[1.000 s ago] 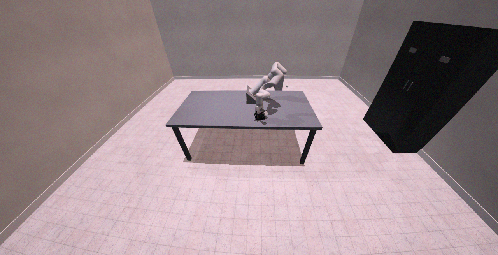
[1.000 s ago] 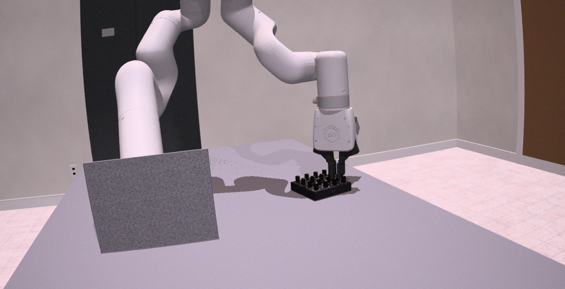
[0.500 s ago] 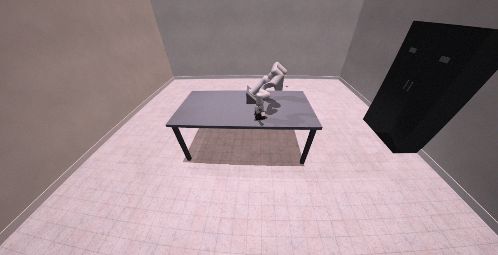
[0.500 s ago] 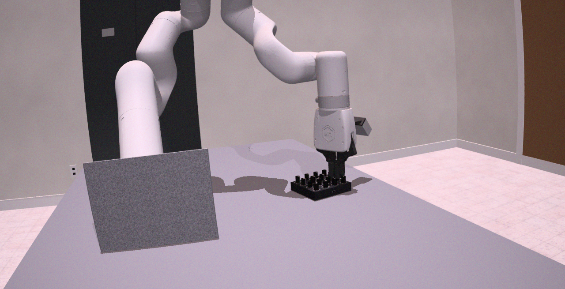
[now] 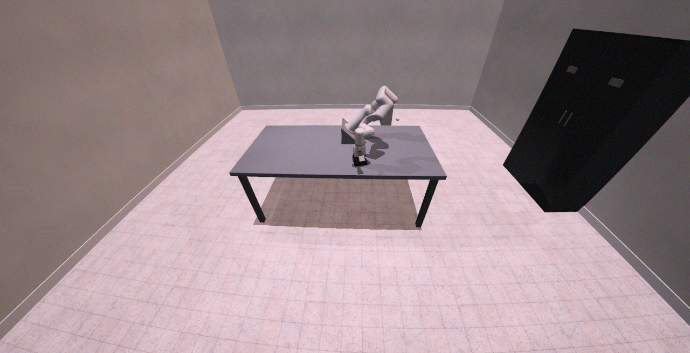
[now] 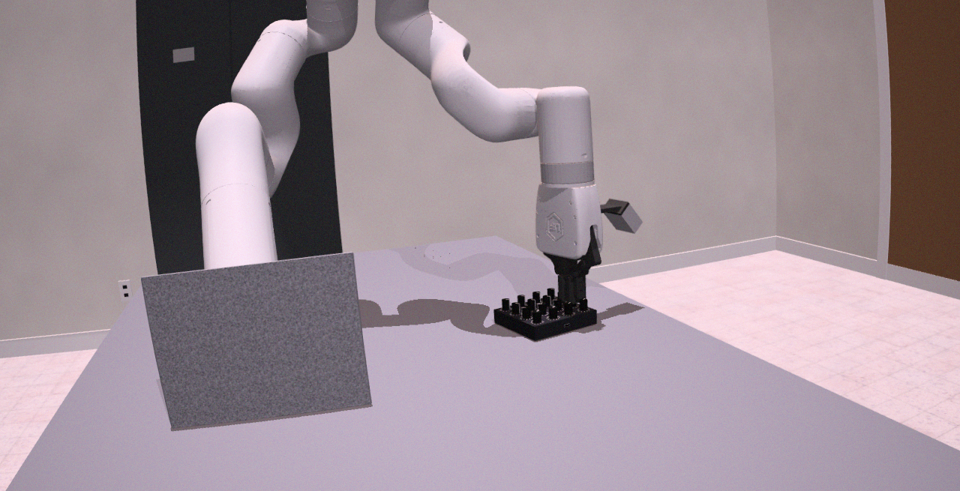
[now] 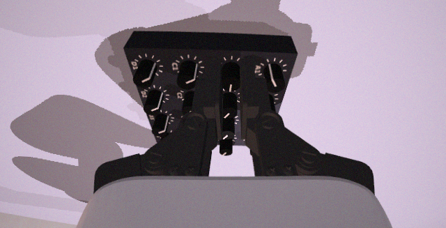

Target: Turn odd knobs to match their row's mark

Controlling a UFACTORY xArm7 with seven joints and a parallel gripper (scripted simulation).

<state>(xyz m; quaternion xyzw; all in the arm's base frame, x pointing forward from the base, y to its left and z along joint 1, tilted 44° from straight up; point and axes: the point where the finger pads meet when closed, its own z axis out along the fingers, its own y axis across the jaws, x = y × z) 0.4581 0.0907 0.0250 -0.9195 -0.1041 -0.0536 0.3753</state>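
We find parts of the knob box (image 5: pixel 354 162) (image 6: pixel 535 328) (image 7: pixel 209 40) hard to inspect: in the wrist view the gripper (image 5: pixel 359 156) (image 6: pixel 571 294) (image 7: pixel 231 75) covers much of rows A and C, leaving knob A2 (image 7: pixel 272 103) a sliver and knob C2 (image 7: pixel 188 101) partly hidden. The printed name at knob B1 (image 7: pixel 231 75) is covered; we identify it by its place between knob A1 (image 7: pixel 274 76) and knob C1 (image 7: pixel 187 74). The gripper is nearly closed, its 2 fingers against opposite sides of knob B1, which it holds. Knob B1's white line faces the gripper body. We see knobs B2 (image 7: pixel 229 103), B3 (image 7: pixel 228 125) and B4 (image 7: pixel 226 147) through the gap beyond it; the marks they point at cannot be read reliably. The knob box stands on the table (image 5: pixel 289 153) (image 6: pixel 469 407) (image 7: pixel 366 81), directly below the gripper, and carries upright black knobs; in the top view they are too small to tell apart. The dark cabinet (image 5: pixel 598 124) (image 6: pixel 181 152) is closed, its contents out of sight.
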